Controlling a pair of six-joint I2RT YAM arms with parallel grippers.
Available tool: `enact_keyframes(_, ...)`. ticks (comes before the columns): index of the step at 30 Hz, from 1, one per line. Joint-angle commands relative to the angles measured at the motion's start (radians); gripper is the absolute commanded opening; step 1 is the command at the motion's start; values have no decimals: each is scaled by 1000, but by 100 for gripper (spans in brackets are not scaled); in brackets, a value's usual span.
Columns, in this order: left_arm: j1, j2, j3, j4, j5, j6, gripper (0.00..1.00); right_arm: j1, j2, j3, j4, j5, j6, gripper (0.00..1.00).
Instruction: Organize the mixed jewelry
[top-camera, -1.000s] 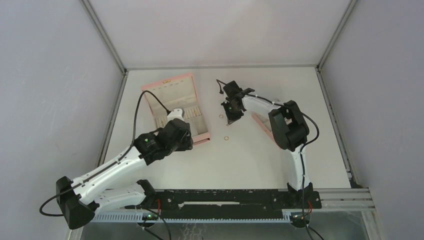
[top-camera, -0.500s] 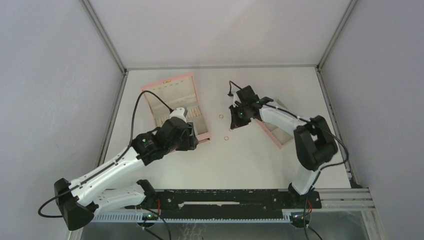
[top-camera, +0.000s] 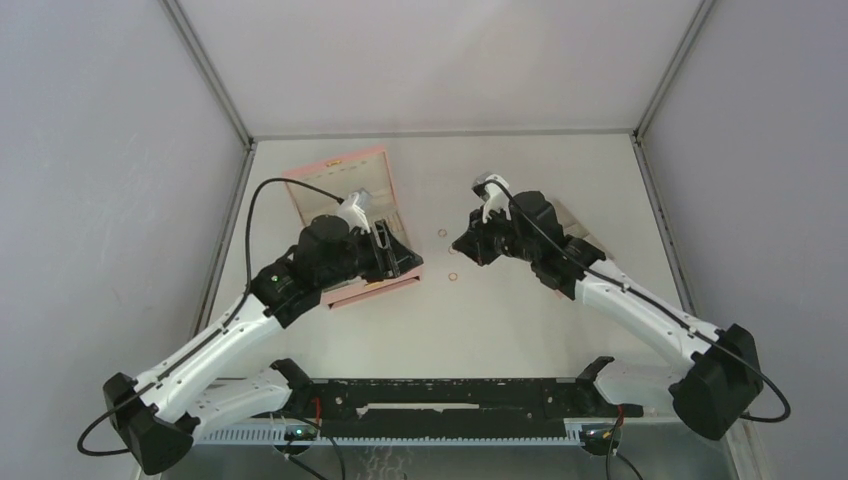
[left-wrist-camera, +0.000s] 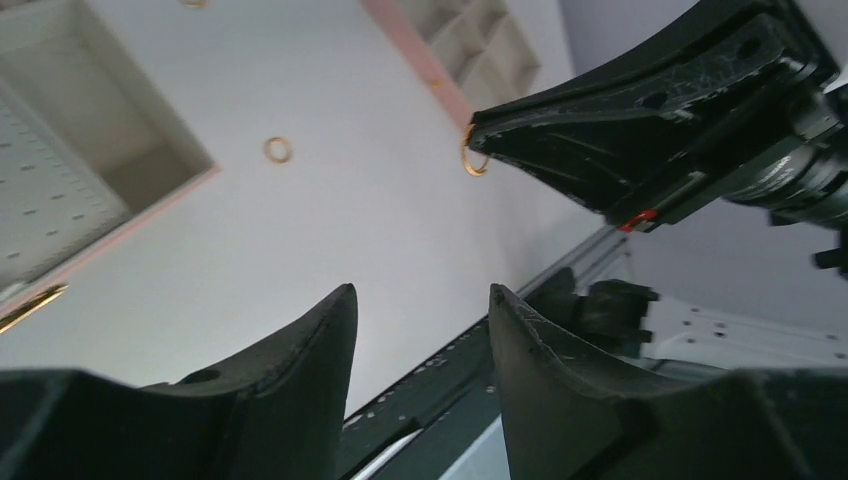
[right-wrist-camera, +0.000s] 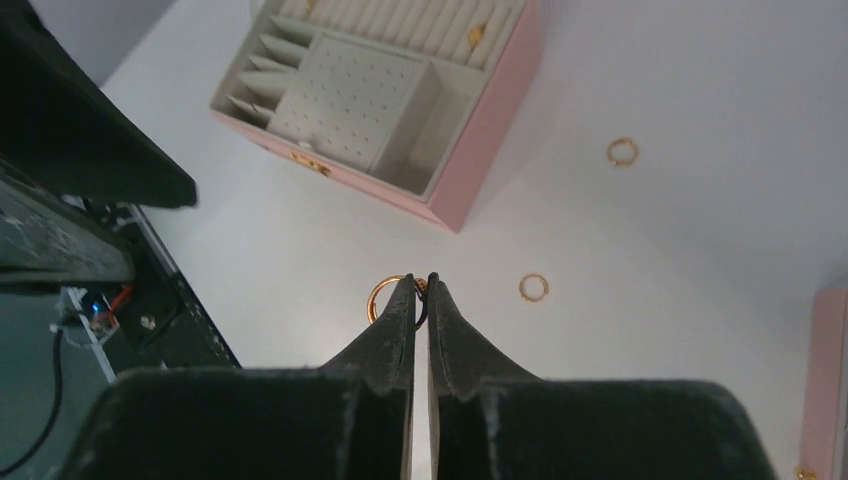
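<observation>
Two rings lay loose on the table (top-camera: 520, 320): the nearer ring (top-camera: 455, 275) and, just past it, the farther ring (top-camera: 443, 235), both between the arms. Above them the right gripper (right-wrist-camera: 421, 282) was pinched tight on a third ring (right-wrist-camera: 386, 297), lifted clear of the table. The left gripper (left-wrist-camera: 420, 295) hung near it, fingers parted and nothing between them. Farther back and to the left stood the open pink box (right-wrist-camera: 495, 120). A gold speck (right-wrist-camera: 478, 34) in its slotted row might have been a ring already stored, though it was too small to be sure. By my reading the job was roughly midway: one ring in transit, two left to collect.
</observation>
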Motion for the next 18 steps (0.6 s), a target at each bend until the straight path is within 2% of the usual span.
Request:
enact_keyframes(1, 2, 9, -60, 285, 151, -160, 56, 47, -75, -29, 157, 127, 139, 0)
enact_keyframes(4, 0, 58, -89, 388, 198, -213, 54, 82, -93, -28, 164, 195, 209, 0)
enact_keyframes(8, -2, 68, -113, 437, 178, -235, 52, 126, -121, -40, 166, 268, 282, 0)
enact_keyframes(14, 0, 85, -113, 438, 159, -246, 44, 143, -164, -75, 182, 294, 354, 0)
enact_keyframes(18, 0, 87, -141, 531, 161, -282, 40, 148, -175, -85, 178, 299, 363, 0)
